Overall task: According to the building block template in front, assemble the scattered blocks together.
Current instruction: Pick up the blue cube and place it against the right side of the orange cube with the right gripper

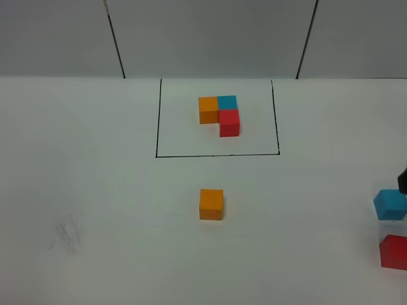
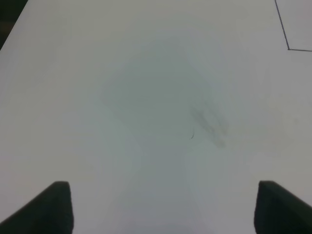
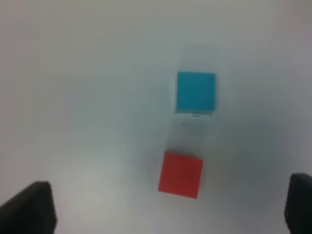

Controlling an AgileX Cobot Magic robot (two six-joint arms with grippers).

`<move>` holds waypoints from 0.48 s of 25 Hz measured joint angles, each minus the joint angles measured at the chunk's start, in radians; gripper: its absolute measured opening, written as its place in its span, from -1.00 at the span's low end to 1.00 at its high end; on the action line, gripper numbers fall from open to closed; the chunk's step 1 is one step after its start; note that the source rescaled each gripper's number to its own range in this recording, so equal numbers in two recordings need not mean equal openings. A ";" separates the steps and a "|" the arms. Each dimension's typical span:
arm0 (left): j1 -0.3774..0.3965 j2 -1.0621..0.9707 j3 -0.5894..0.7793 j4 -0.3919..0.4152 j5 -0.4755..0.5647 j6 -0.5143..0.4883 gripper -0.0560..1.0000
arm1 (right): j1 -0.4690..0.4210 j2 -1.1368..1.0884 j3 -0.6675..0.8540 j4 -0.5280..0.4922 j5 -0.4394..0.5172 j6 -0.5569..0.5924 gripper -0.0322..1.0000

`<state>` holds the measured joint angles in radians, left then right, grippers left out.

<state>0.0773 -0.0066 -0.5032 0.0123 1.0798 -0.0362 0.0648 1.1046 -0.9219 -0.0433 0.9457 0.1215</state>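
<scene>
The building block template [image 1: 219, 114] is an L of orange, cyan-blue and red cubes inside a black outline [image 1: 157, 121] at the back middle. The loose orange cube [image 1: 211, 204] sits in front of the outline. The loose cyan-blue cube [image 1: 390, 204] and red cube [image 1: 394, 251] lie at the right edge; both show in the right wrist view, cyan-blue [image 3: 195, 92] and red [image 3: 181, 174]. My right gripper [image 3: 170, 207] is open above them, a dark part of it at the right edge [image 1: 402, 181]. My left gripper [image 2: 163, 207] is open over bare table, empty.
The white table [image 1: 95, 190] has a faint grey smudge [image 1: 67, 234] at the front left, also in the left wrist view [image 2: 209, 124]. A corner of the black outline [image 2: 288, 48] shows there. Grey wall panels stand behind the table.
</scene>
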 joint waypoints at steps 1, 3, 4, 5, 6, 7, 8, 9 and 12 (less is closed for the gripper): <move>0.000 0.000 0.000 0.000 0.000 0.000 0.35 | -0.025 0.049 -0.032 0.020 0.018 -0.008 0.86; 0.000 0.000 0.000 0.000 0.000 0.000 0.35 | -0.078 0.126 -0.078 0.043 0.057 -0.033 0.83; 0.000 0.000 0.000 0.000 0.000 0.000 0.35 | -0.098 0.159 -0.092 0.055 0.072 -0.042 0.81; 0.000 0.000 0.000 0.000 0.000 0.000 0.35 | -0.118 0.187 -0.097 0.056 0.081 -0.053 0.79; 0.000 0.000 0.000 0.000 0.000 0.000 0.35 | -0.134 0.207 -0.101 0.057 0.087 -0.062 0.77; 0.000 0.000 0.000 0.000 0.000 0.000 0.35 | -0.144 0.227 -0.101 0.057 0.089 -0.067 0.76; 0.000 0.000 0.000 0.000 0.000 0.000 0.35 | -0.151 0.244 -0.101 0.057 0.089 -0.075 0.76; 0.000 0.000 0.000 0.000 0.000 0.000 0.35 | -0.154 0.257 -0.101 0.057 0.083 -0.083 0.75; 0.000 0.000 0.000 0.000 0.000 0.000 0.35 | -0.155 0.303 -0.101 0.079 0.043 -0.103 0.74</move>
<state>0.0773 -0.0066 -0.5032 0.0123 1.0798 -0.0362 -0.0898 1.4075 -1.0231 0.0353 0.9884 0.0181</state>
